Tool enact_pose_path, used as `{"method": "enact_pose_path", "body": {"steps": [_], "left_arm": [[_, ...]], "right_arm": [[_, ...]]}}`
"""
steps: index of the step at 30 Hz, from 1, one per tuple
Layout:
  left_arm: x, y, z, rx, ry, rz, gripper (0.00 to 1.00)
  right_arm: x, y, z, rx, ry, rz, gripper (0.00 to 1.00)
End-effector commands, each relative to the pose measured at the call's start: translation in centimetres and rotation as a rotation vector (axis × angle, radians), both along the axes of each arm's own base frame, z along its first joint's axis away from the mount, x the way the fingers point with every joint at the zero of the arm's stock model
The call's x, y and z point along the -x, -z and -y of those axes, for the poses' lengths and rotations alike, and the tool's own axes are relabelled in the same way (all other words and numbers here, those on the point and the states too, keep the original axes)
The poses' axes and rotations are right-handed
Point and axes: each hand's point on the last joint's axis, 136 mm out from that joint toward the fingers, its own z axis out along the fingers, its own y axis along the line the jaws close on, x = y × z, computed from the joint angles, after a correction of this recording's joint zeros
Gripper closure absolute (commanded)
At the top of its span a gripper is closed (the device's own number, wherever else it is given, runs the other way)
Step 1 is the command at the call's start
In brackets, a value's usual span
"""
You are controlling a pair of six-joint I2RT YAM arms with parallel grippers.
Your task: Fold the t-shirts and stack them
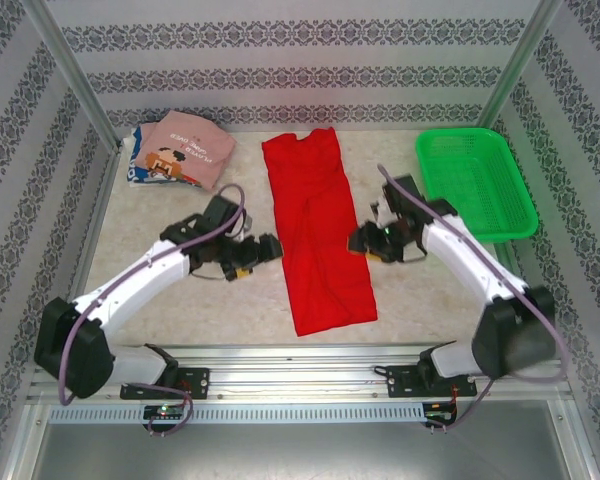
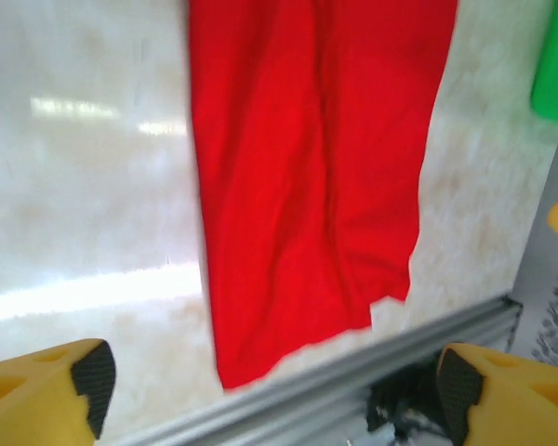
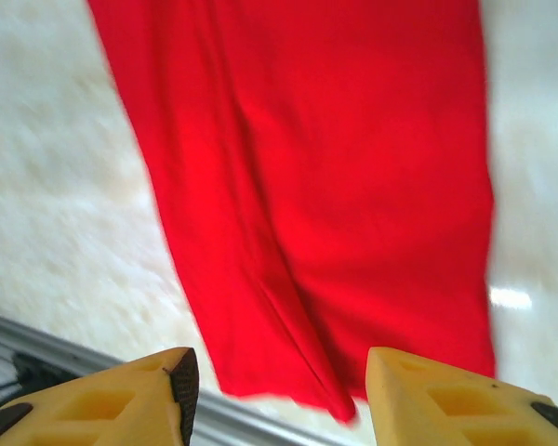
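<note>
A plain red t-shirt (image 1: 318,230) lies in the middle of the table as a long narrow strip, running from the back toward the front edge. My left gripper (image 1: 271,247) hovers at its left edge, open, its yellow fingers (image 2: 70,390) wide apart over the shirt's near end (image 2: 307,186) with nothing between them. My right gripper (image 1: 360,240) sits at the shirt's right edge, open and empty above the red cloth (image 3: 325,186). A folded dusty-pink t-shirt (image 1: 187,148) with a printed graphic lies at the back left on a white-blue one (image 1: 137,168).
A green mesh basket (image 1: 475,183) stands at the back right; its edge (image 2: 556,65) also shows in the left wrist view. An aluminium rail (image 1: 300,358) runs along the table's front edge, just beyond the red shirt's near end. Patterned walls enclose the table.
</note>
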Motion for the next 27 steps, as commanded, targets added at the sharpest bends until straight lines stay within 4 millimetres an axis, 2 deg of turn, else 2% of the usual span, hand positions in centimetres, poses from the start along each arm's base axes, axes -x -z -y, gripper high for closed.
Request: {"method": "enact_pose_path", "body": {"steps": [1, 4, 6, 9, 11, 15, 19, 22, 24, 27], "left_arm": [[3.8, 1.0, 1.7, 0.060, -0.012, -0.081, 0.14], [5.9, 2.7, 3.4, 0.066, -0.006, -0.102, 0.21], [6.8, 4.0, 4.4, 0.052, -0.010, -0.103, 0.24], [7.8, 5.8, 6.4, 0.069, -0.014, -0.121, 0.27], [8.4, 7.2, 6.7, 0.039, -0.026, -0.134, 0.28], [8.6, 9.1, 7.5, 0.009, -0.028, -0.136, 0.30], [8.3, 11.0, 8.5, 0.008, -0.036, -0.142, 0.31], [8.1, 11.7, 9.0, -0.021, -0.022, -0.142, 0.33], [8.0, 12.0, 9.0, -0.043, -0.019, -0.144, 0.33], [8.7, 13.1, 8.7, -0.083, -0.025, -0.196, 0.39]], "right_arm": [[5.7, 2.3, 1.6, 0.003, 0.008, -0.134, 0.48], [8.5, 4.4, 2.8, 0.032, 0.004, -0.169, 0.49], [8.2, 3.8, 2.1, 0.011, -0.016, -0.132, 0.50], [9.0, 5.1, 3.6, 0.090, 0.024, -0.210, 0.55], [9.8, 5.4, 3.3, 0.109, 0.023, -0.250, 0.54], [11.4, 7.4, 4.3, 0.167, 0.102, -0.266, 0.53], [10.4, 8.2, 4.8, 0.152, 0.177, -0.161, 0.53], [9.7, 8.6, 4.7, 0.138, 0.184, -0.129, 0.53], [9.4, 8.8, 4.5, 0.135, 0.176, -0.129, 0.52], [9.8, 9.6, 4.8, 0.155, 0.173, -0.160, 0.52]]}}
